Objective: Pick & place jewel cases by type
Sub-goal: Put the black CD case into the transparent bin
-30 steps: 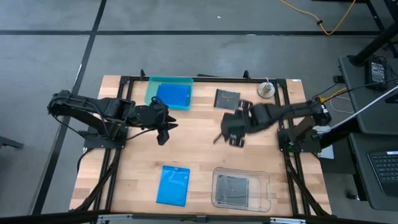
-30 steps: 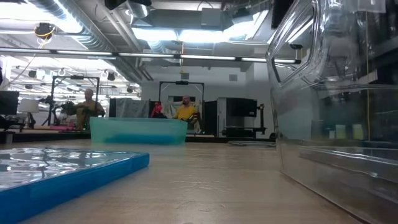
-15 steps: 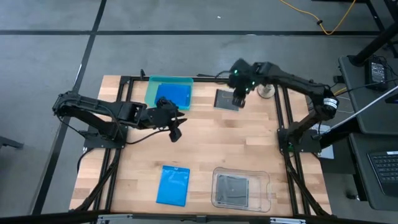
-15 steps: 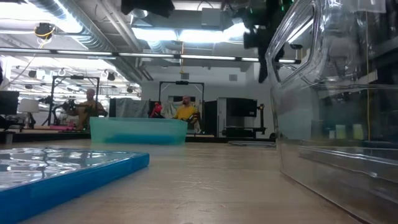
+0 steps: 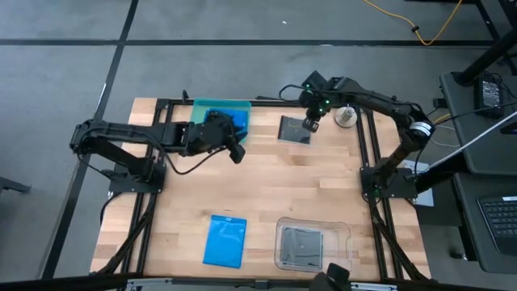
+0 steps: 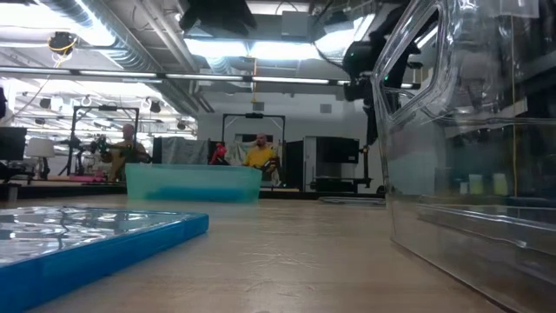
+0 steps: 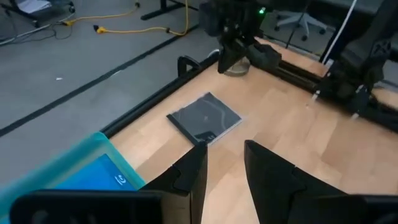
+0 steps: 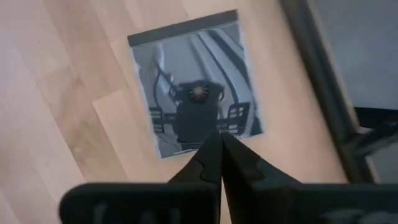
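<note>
Two arms have shifted within the last second, and you should note both. Your right gripper (image 5: 310,123), which hung open over mid-table a second ago, has swung to the far side and now stands above the loose grey square case (image 5: 296,129) with its jaws pressed fully together and nothing between them; the right wrist view shows the closed tips over the case (image 8: 194,87), not around it. In my judgement that case is not yet picked up, and you would have to reopen before any grasp. Your left gripper (image 5: 236,153) has moved towards the far edge, just beside the teal tray (image 5: 197,115), jaws partly open and empty. Count of cases visible: four. Blue: one inside the teal tray (image 5: 228,123), one flat on the near table (image 5: 225,240). Grey: one loose at the far side, one in the clear tray (image 5: 343,234) at the near right (image 5: 301,245). Sorting therefore stands unfinished.
</note>
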